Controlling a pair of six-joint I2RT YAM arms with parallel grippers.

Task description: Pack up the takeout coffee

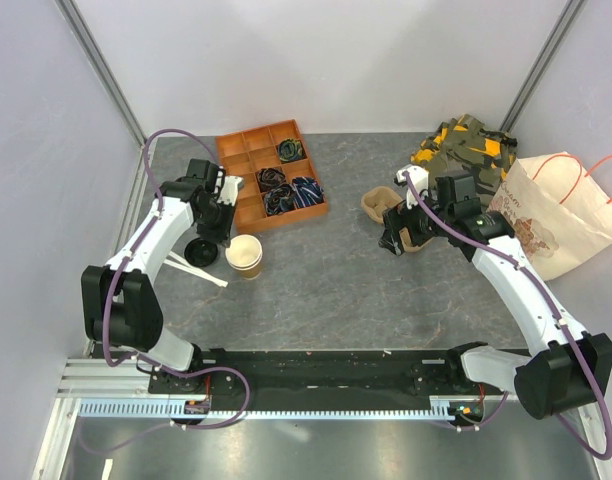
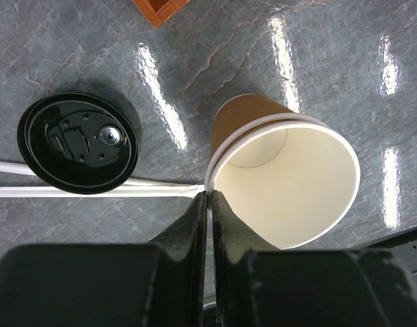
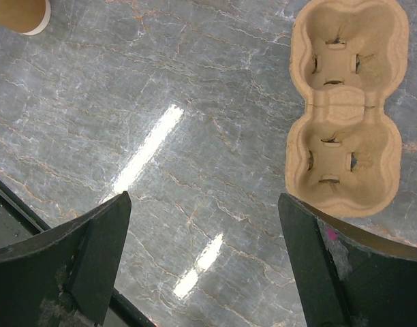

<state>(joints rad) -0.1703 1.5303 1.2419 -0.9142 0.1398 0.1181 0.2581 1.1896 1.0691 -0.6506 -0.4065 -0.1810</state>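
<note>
While the left pincer (image 2: 210, 196) pinches the lidless cup (image 2: 290, 184) by its rim, lift it upright (right pincer (image 3: 203, 199) spread).

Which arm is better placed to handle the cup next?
Left. The left gripper looks pinched on the rim of the lidless cup, black lid just beside; the right gripper hangs open by the pulp carrier.

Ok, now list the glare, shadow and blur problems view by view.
Left wrist: white glare streaks on the table beside the cup; the left gripper looks dark and soft. Right wrist: two glare patches on the table, carrier tray sharp. Top: even light, soft shadows.
</note>
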